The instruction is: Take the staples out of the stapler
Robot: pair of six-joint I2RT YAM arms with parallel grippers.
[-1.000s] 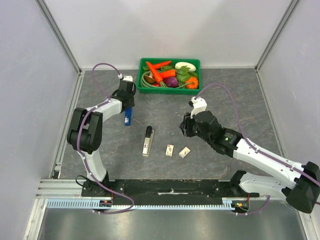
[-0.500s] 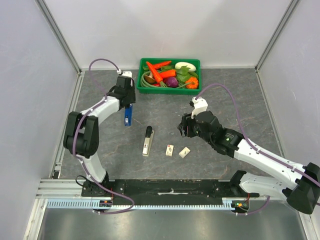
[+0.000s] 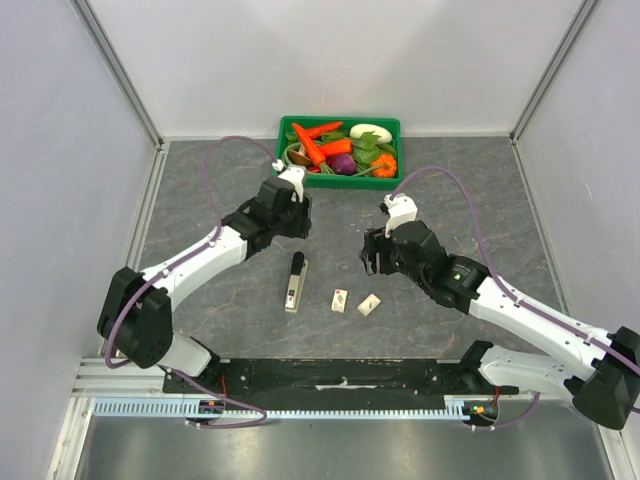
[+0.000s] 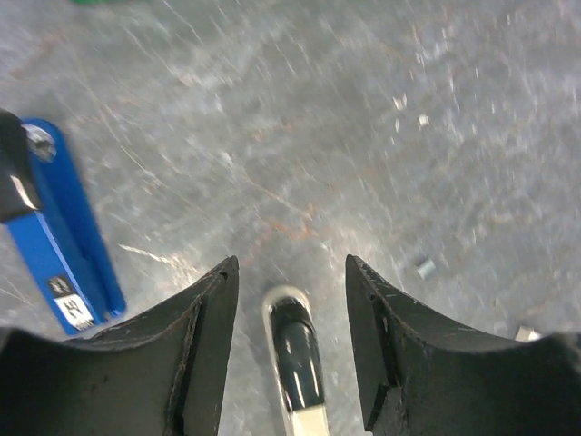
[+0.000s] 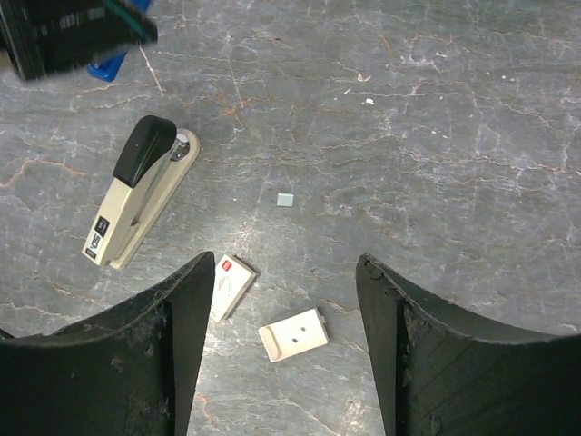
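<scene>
Left gripper [image 4: 292,272] swung off blue stapler [image 4: 59,245], now over stapler [image 3: 295,281] at worktop centre. Jaws apart, empty. Right gripper [image 5: 286,270] jaws widened, empty. Probably pre-grasp; staples unseen.

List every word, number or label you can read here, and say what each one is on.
"50", as far as it can be made out: black label on the cream stapler.
Unreadable, blurred: white label on the blue stapler.
Unreadable, too small: red mark on the small white box.
No other text is visible.
</scene>
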